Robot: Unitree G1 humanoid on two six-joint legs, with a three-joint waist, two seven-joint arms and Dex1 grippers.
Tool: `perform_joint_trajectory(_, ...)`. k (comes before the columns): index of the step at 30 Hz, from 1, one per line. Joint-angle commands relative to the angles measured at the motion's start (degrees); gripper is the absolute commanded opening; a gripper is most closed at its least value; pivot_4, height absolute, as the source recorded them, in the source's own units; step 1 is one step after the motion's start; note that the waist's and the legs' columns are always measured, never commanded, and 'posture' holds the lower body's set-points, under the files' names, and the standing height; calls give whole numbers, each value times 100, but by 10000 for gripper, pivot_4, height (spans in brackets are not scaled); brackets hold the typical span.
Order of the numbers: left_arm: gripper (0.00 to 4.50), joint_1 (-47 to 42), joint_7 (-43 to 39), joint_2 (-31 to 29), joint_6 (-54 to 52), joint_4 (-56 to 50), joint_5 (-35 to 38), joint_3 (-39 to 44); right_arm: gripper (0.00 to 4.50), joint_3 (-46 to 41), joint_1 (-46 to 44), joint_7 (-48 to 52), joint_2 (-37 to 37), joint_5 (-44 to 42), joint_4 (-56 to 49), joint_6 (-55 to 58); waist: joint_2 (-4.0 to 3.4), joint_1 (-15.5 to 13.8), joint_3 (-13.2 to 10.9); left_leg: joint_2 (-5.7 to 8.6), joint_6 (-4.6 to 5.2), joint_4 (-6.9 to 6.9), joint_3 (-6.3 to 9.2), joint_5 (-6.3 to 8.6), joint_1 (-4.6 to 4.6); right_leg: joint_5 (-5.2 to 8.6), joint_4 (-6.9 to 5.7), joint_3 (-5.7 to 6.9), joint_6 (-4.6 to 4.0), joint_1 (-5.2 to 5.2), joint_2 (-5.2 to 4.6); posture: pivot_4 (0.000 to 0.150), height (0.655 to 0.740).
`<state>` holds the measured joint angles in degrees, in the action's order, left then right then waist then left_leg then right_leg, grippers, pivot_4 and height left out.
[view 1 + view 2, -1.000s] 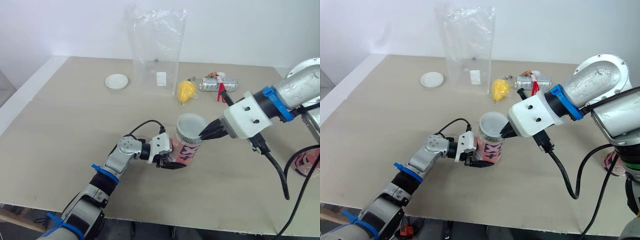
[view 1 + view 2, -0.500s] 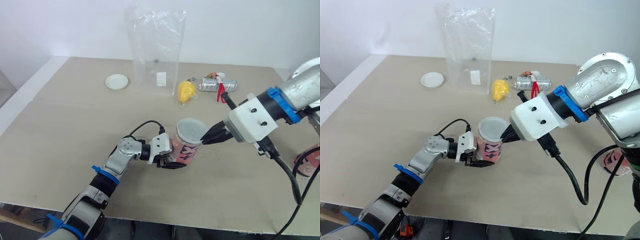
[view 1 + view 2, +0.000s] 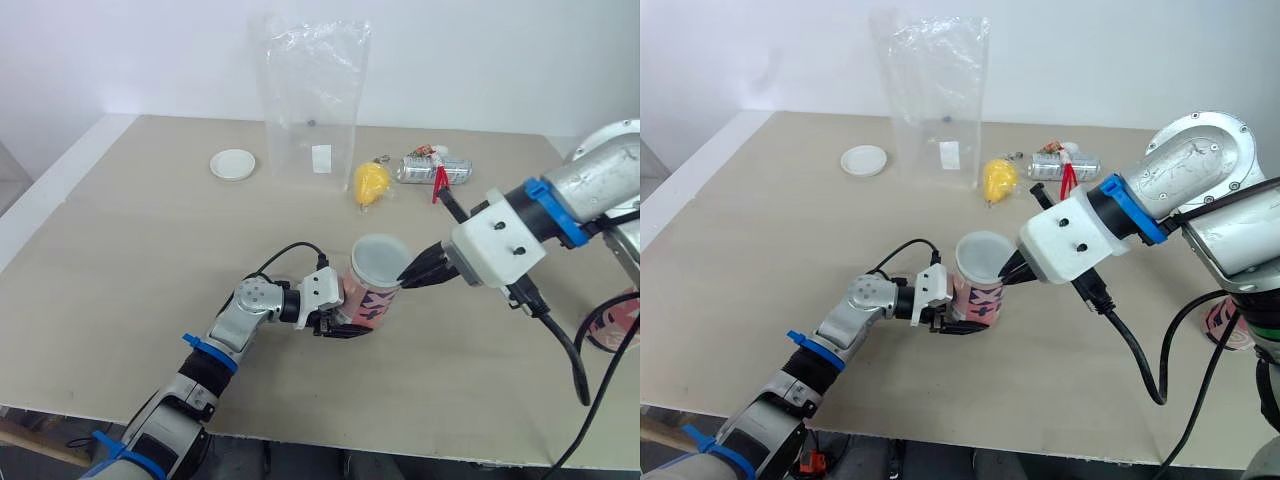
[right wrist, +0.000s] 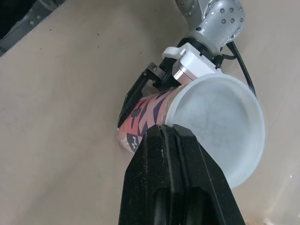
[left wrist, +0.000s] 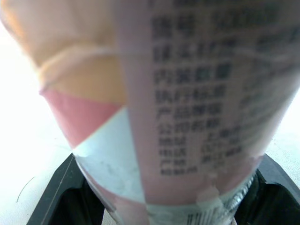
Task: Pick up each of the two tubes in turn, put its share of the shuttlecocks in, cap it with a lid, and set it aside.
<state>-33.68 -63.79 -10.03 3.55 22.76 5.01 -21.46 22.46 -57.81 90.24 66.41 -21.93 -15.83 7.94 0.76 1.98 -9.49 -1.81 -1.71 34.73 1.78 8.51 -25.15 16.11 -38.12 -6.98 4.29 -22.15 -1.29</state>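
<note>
Pink patterned cardboard marks the tube (image 3: 368, 303), which in the head views leans a little with its base at the table (image 3: 120, 260). The left gripper (image 3: 342, 322) grips it low on its side. The left forearm lies low and reaches forward, with the wrist turned so the fingers come at the tube sideways. A translucent white lid (image 3: 380, 257) covers the tube's mouth, just above the left gripper. The right gripper (image 3: 409, 272) comes in along a downward-sloping arm, and its tips touch the lid's rim on its own side. A second lid (image 3: 233, 163) lies well apart from both grippers, far beyond the left one. In the left wrist view the two black fingers (image 5: 54, 192) stand on either side of the tube and clamp it. In the right wrist view the right fingers (image 4: 187, 154) are closed together at the rim; whether they pinch it I cannot tell. I judge that capping is the step in hand. The lid seems placed but perhaps not fully seated, so the next move calls for a firm press down, and then for setting the tube aside.
</note>
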Motion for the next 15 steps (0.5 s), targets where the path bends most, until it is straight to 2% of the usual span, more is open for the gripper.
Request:
perform_joint_trajectory(1, 29282, 180, -40, -69, -215, 131, -165, -183, 1019, 5, -174, 226, 5, 74, 51, -114, 0, 0, 0, 0, 0, 0, -1, 0, 0, 0, 0, -1, -1, -1, 0, 1500, 7400)
perform_joint_trajectory(12, 29282, 154, -32, -69, -223, 164, -167, -174, 1019, 131, -220, 226, 137, -112, -38, 149, 0, 3, 0, 0, 0, -1, 0, 0, 1, -1, -1, 0, -3, 0, 0, 1500, 7400)
perform_joint_trajectory(13, 29282, 152, -36, -69, -222, 172, -167, -175, 7018, 140, -224, 226, 158, -147, -51, 211, 0, 3, 0, 0, 0, -1, 0, 0, 1, -1, -1, 0, -3, 0, 0, 1500, 7400)
perform_joint_trajectory(14, 29282, 153, -38, -71, -222, 177, -167, -177, 8604, 119, -219, 226, 138, -163, -49, 214, 0, 3, 0, 0, 0, -1, 0, 0, 0, -1, -1, 0, -3, 1, 0, 1500, 7400)
perform_joint_trajectory(15, 29282, 156, -42, -73, -222, 178, -167, -178, 14484, 76, -212, 226, 99, -160, -40, 215, 0, 3, 0, 0, 0, -1, 0, 0, 0, -2, -1, 0, -6, 1, 0, 1500, 7400)
